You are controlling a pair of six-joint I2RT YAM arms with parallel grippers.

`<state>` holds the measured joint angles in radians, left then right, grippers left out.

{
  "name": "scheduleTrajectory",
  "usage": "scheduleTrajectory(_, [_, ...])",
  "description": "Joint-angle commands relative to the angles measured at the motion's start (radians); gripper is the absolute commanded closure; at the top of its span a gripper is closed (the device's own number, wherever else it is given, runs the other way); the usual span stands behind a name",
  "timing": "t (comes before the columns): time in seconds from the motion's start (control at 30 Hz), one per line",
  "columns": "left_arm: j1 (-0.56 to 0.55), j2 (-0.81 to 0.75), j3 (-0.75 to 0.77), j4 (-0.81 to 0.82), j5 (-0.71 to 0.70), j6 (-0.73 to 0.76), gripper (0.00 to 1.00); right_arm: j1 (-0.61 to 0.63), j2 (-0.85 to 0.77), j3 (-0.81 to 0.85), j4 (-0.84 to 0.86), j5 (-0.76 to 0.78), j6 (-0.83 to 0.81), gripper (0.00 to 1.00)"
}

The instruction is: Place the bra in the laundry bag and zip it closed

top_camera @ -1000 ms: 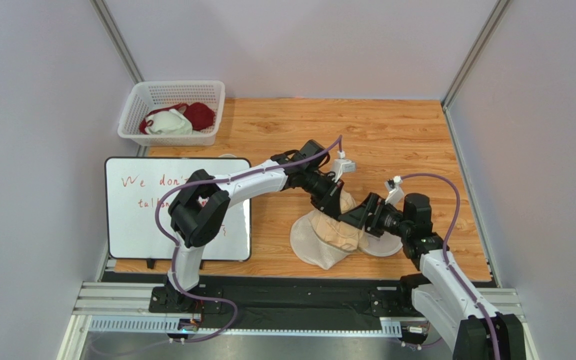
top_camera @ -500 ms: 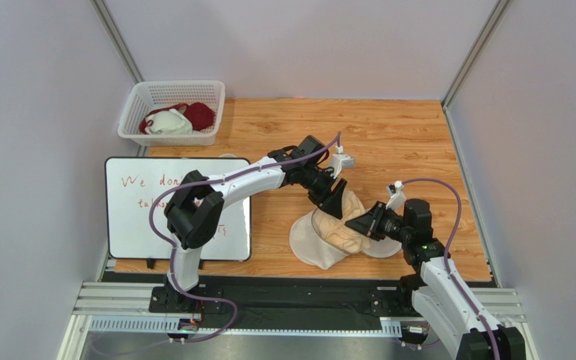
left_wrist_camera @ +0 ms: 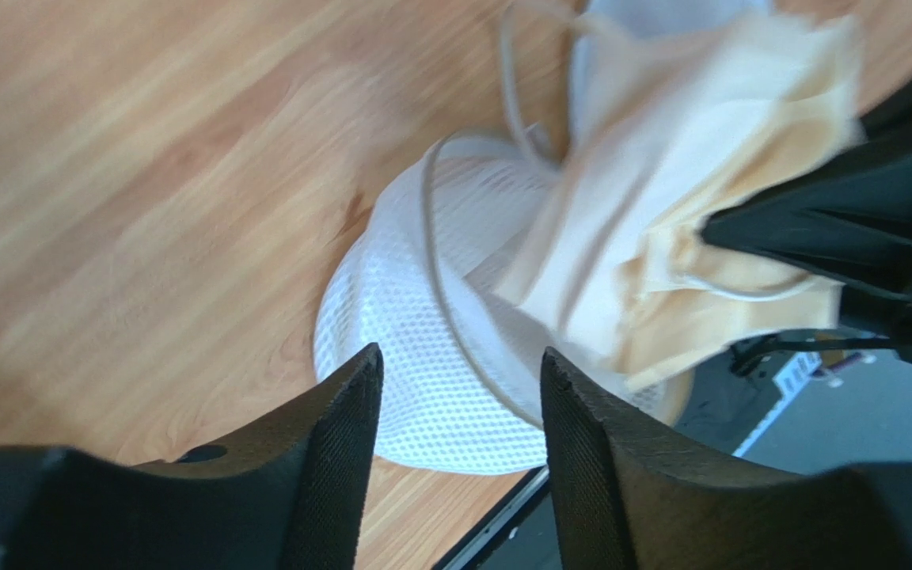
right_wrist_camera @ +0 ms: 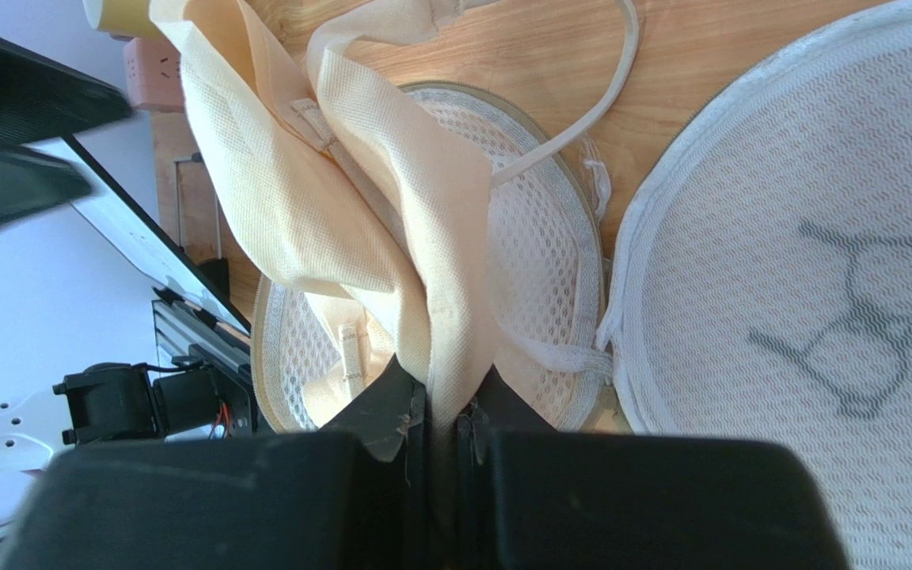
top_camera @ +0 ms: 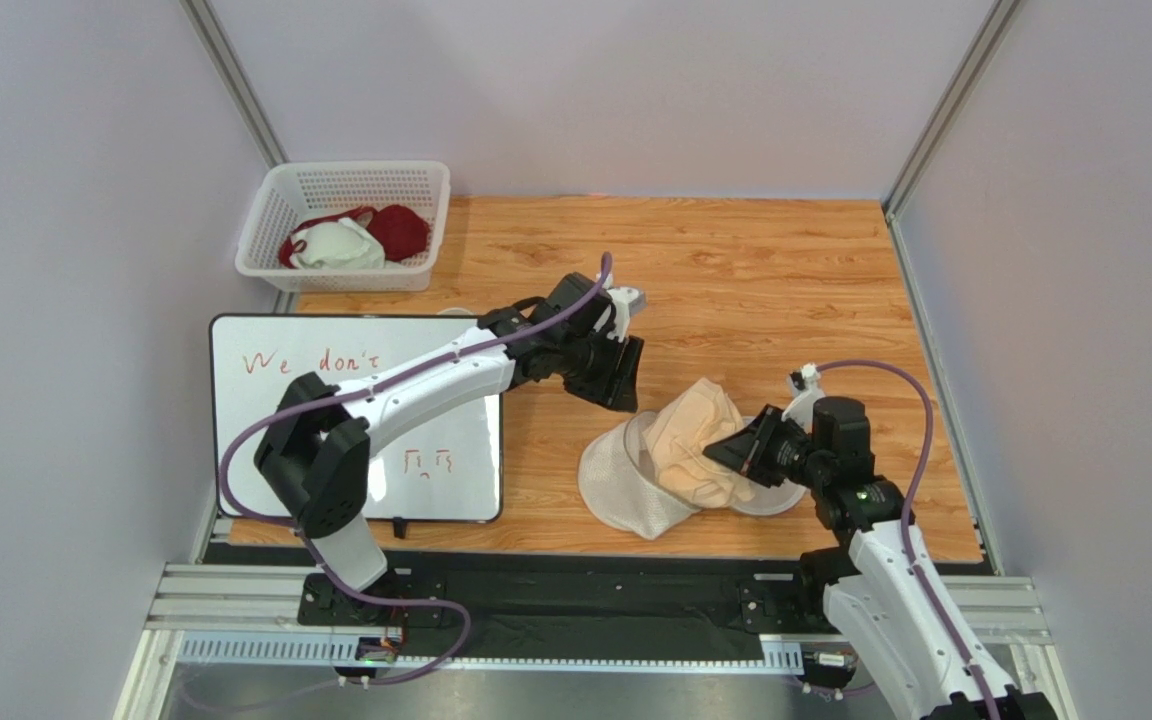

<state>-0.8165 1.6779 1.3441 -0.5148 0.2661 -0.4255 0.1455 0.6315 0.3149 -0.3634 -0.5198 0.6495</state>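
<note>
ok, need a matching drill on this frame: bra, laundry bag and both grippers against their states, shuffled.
Things:
1. bra
2. laundry bag
3. left gripper
4. right gripper

States:
a. open, holding nothing
b. shut on a fold of cloth
c. unzipped, both halves spread on the table
d. pinched at one edge, draped over a mesh half

Pairs: 1-d, 2-c, 3-a, 4-b
</note>
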Motion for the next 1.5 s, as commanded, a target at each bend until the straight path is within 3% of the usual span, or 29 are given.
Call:
scheduleTrajectory(0.0, [-0.003,0.051,-0.033,0.004,-0.039,-0.068,0.36,0.0,-0.004,0.03,-0.074,0.001,-0.007,1.0])
scheduleTrajectory(0.27, [-0.007,0.157,0.027,0.027,0.057,-0.065,0.39,0.002,0.037,0.026,-0.078,-0.04,-0.019,1.0])
scheduleTrajectory(0.47, [-0.026,0.187,0.049,0.053,0.116,-0.071,0.74,0.002,0.089,0.026,-0.063,-0.071,-0.021,1.0])
scheduleTrajectory(0.5, [-0.027,0.186,0.062,0.052,0.114,-0.07,0.87,0.002,0.108,0.024,-0.057,-0.095,-0.016,1.0])
scheduleTrajectory(0.6, [-0.042,0.184,0.116,0.032,0.113,-0.059,1.0,0.002,0.143,0.019,-0.017,-0.152,-0.019,1.0])
scheduleTrajectory(0.77, [-0.096,0.174,0.24,-0.017,0.079,-0.041,1.0,0.018,0.221,0.03,0.027,-0.21,-0.036,1.0])
scheduleTrajectory(0.9, [-0.156,0.187,0.299,-0.028,0.07,-0.038,1.0,0.126,0.27,0.05,0.105,-0.217,0.004,1.0])
scheduleTrajectory(1.0, [-0.174,0.197,0.306,-0.027,0.076,-0.048,1.0,0.183,0.304,0.035,0.298,-0.206,0.085,1.0])
scheduleTrajectory(1.17, [-0.182,0.171,0.248,-0.028,0.035,-0.052,1.0,0.181,0.313,0.012,0.455,-0.074,0.122,1.0])
scheduleTrajectory(1.23, [-0.181,0.14,0.225,-0.033,-0.005,-0.048,0.91,0.18,0.332,0.001,0.489,-0.054,0.125,1.0])
scheduleTrajectory(1.27, [-0.174,0.126,0.201,-0.034,-0.02,-0.045,0.76,0.178,0.341,-0.003,0.503,-0.06,0.13,1.0])
scheduleTrajectory(1.37, [-0.136,0.06,0.143,-0.021,-0.054,-0.055,0.5,0.178,0.376,-0.028,0.557,-0.077,0.14,1.0])
scheduleTrajectory(1.47, [-0.077,-0.013,0.072,0.002,-0.094,-0.074,0.49,0.178,0.398,-0.05,0.609,-0.08,0.151,1.0])
